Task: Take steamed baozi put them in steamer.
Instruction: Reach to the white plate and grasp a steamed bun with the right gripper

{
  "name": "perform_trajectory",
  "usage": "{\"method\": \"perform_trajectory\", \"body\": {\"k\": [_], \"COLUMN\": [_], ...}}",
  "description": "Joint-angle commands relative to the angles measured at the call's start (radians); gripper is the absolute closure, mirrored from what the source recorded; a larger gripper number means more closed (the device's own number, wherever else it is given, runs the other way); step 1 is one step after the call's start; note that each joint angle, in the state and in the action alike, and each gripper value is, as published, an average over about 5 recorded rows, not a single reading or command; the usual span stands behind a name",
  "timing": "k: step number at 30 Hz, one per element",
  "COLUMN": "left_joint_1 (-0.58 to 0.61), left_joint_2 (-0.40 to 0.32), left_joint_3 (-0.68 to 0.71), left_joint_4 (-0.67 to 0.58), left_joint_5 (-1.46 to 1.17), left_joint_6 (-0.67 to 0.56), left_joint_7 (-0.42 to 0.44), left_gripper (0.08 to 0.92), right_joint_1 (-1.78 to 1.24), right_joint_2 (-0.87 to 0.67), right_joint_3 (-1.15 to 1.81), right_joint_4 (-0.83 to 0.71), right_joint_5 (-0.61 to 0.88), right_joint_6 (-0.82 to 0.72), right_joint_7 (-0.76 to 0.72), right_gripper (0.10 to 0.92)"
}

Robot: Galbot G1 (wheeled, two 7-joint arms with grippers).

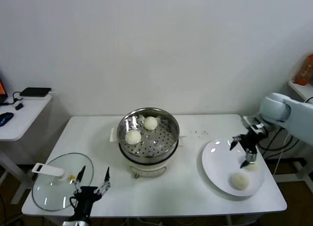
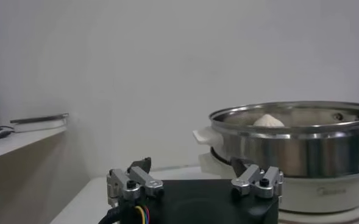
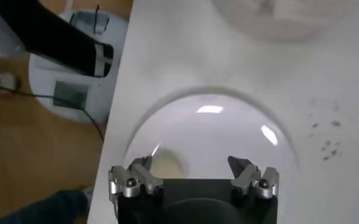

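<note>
1. On the plate (image 1: 215, 169), right of the steamer (image 1: 148, 136), two baozi are still to move: one bun (image 1: 239, 181) lies on the plate's near side, clear of everything, and a second bun (image 1: 252, 166) sits just beyond it, partly hidden under the right gripper (image 1: 239, 150).
2. Inside the steamer, two more buns rest on the perforated tray: one (image 1: 133, 137) toward the left, one (image 1: 150, 123) toward the back. So the job looks about half done.
3. The buns look light, soft and smooth-skinned. I judge they would dent or tear under a hard squeeze and may be slightly tacky, so a gentle close is called for.
4. The best hold is likely across the widest part of the dome, low on the sides, with the fingers coming straight down; a pinch at the top would probably slip off or mark the skin.
5. The right gripper hangs over the plate's far right part, directly above the second bun, its jaws spread wide and holding nothing. In the right wrist view that bun (image 3: 164, 165) is hidden behind the gripper rather than centred between the fingers, so a small correction seems needed before closing.
6. The left gripper (image 1: 92, 179) is parked at the table's (image 1: 190, 206) near edge, left of the steamer beside the glass lid (image 1: 56, 187), jaws apart and empty.
</note>
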Motion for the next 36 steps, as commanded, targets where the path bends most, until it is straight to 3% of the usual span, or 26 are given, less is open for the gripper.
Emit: {"method": "perform_trajectory", "body": {"k": [1, 36], "left_joint_1": [0.002, 0.000], "left_joint_2": [-0.002, -0.002], "left_joint_3": [0.016, 0.005], "left_joint_4": [0.004, 0.024], "left_joint_5": [0.005, -0.004], "left_joint_6": [-0.003, -0.009], "left_joint_7": [-0.006, -0.009], "left_gripper": [0.177, 0.177], "right_joint_1": [-0.286, -0.365], "right_joint_2": [-0.083, 0.074], "right_joint_3": [0.205, 0.242], "right_joint_4": [-0.029, -0.140], "right_joint_5": [-0.164, -0.177], "right_joint_6": [0.022, 0.017], "right_joint_7": [0.012, 0.075], "right_gripper": [0.203, 0.203]}}
